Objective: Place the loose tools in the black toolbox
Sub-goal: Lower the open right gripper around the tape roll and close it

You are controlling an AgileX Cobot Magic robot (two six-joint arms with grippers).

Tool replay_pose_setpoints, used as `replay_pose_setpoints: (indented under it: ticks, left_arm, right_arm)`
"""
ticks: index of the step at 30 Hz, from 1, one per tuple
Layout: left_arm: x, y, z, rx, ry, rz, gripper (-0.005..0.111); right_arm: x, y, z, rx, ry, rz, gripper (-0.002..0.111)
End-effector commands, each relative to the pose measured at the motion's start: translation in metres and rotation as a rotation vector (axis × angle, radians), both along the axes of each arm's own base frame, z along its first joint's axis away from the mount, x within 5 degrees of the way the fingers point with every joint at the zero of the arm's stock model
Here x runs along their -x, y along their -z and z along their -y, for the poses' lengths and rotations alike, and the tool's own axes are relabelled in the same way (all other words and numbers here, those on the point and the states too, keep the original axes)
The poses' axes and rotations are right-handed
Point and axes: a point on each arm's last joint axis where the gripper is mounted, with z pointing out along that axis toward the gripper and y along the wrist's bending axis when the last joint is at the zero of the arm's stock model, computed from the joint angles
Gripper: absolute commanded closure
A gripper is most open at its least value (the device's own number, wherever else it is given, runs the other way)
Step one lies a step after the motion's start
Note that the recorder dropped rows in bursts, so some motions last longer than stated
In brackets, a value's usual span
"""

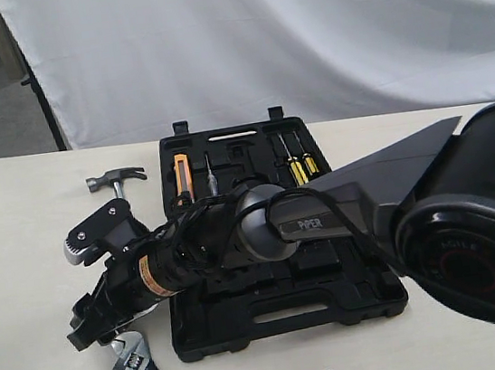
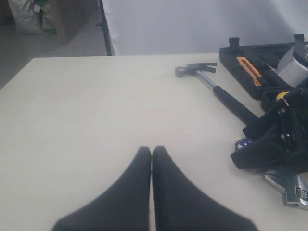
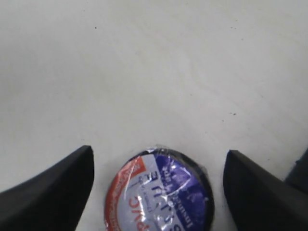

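Right arm (image 1: pixel 472 228): black bulk nearest the lens, over the near right of the bench (image 1: pixel 21 269), reaching leftward across the open toolbox (image 1: pixel 276 332).
Left jaws: pressed together with nothing between them, over a bare stretch of bench on the left side.
Right jaws: spread wide and low over the bench left of the toolbox, one on each side of the tape roll (image 3: pixel 159 192), neither touching it in the wrist view.
Tape roll: lies flat on the bench, blue and red label up.
Hammer (image 1: pixel 117 178): lies toward the far edge, left of the toolbox; its black handle runs in behind the right arm's wrist.
Wrench (image 1: pixel 131 357): at the near edge, just beside the toolbox's near left corner, outside it.
Toolbox: open flat mid-bench, recesses facing up.
Inside toolbox: orange-handled tool (image 1: pixel 183 177), thin screwdriver (image 1: pixel 211 179) and two yellow-and-black screwdrivers (image 1: pixel 298 167), all in the far half.
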Motion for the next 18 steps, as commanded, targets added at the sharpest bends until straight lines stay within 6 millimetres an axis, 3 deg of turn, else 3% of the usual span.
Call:
replay_pose_setpoints:
  ticks: [1, 7, 12, 18]
  left_arm:
    - [0.001, -0.002, -0.001, -0.002, -0.026, 0.013, 0.106]
    - [0.001, -0.002, -0.001, -0.002, -0.026, 0.013, 0.106]
    - [0.001, -0.002, -0.001, -0.002, -0.026, 0.013, 0.106]
    - [0.001, -0.002, -0.001, -0.002, -0.026, 0.013, 0.106]
  right_arm:
    - [-0.002, 0.001, 0.001, 0.009, -0.016, 0.028, 0.037]
    - [0.004, -0.001, -0.002, 0.0, -0.055, 0.018, 0.037]
    - [-0.004, -0.015, 0.002, -0.022, -0.041, 0.041, 0.037]
    - [-0.002, -0.002, 0.004, 0.008, -0.07, 0.049, 0.037]
